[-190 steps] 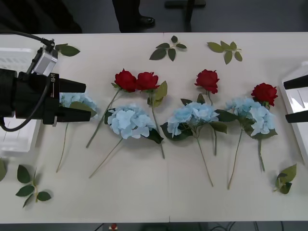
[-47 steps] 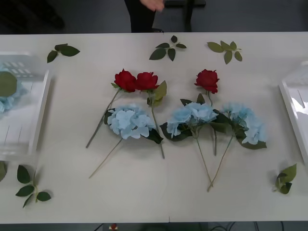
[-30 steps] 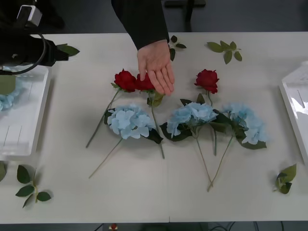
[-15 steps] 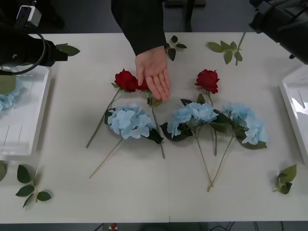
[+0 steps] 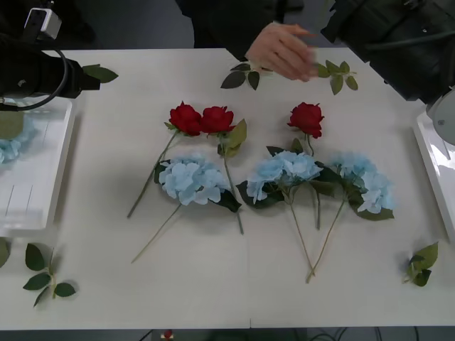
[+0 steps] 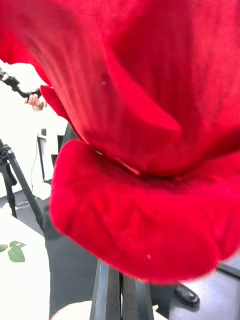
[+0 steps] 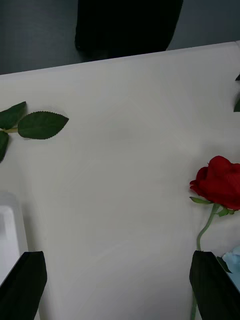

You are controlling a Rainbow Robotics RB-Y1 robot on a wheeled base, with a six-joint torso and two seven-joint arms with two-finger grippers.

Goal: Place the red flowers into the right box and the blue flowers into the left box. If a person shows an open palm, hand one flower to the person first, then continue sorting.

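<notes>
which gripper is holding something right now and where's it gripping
The right gripper holds a red rose, fingers shut just under the bloom, apparently on the stem; the bloom hides the contact. The left gripper is open and empty.

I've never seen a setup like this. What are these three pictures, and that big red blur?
This two-armed robot sorts artificial flowers. The wide picture looks down from above its arms at a white table; the two tall ones come from cameras on its wrists. On the table lie three red roses and three blue flowers. The left gripper hovers open by the left box. The red blur is a fourth rose, close to the camera, with the right gripper shut on it, near a person's hand.
</notes>
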